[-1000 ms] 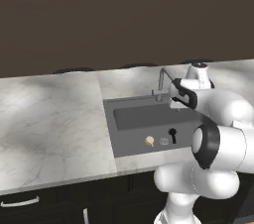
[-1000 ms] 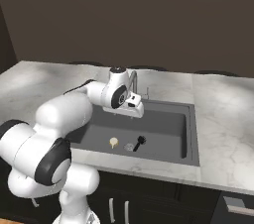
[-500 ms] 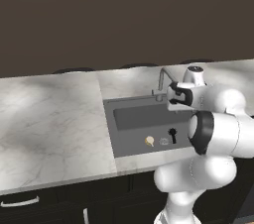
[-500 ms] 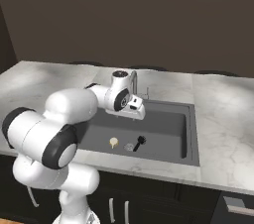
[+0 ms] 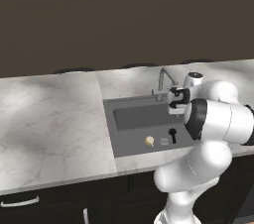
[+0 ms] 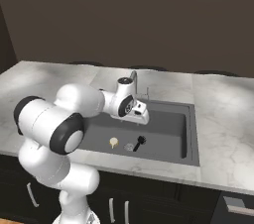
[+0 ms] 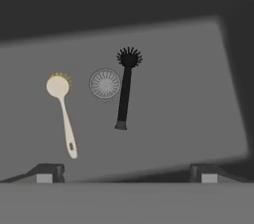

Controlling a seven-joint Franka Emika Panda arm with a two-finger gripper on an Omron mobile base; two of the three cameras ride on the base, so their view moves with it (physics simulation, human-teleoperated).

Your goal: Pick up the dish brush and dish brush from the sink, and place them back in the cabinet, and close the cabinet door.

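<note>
1. The marble counter (image 5: 54,119) spreads out on both sides below the gripper.
2. The sink (image 7: 198,79) lies directly under the gripper, its dark floor facing the fingers.
3. The gripper (image 7: 126,172) hangs above the basin with jaws spread wide, holding nothing.
4. The cream dish brush (image 7: 62,110) lies flat on the sink floor, ahead of the gripper's one fingertip.
5. The black dish brush (image 7: 125,89) lies flat ahead of the gripper's middle, just beside the drain (image 7: 105,84), which sits between the two brushes.

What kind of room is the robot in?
It looks like a kitchen. There is a dark sink set into a marble counter, with a slim faucet behind it, and a cream dish brush and a black dish brush lying in the basin.
</note>
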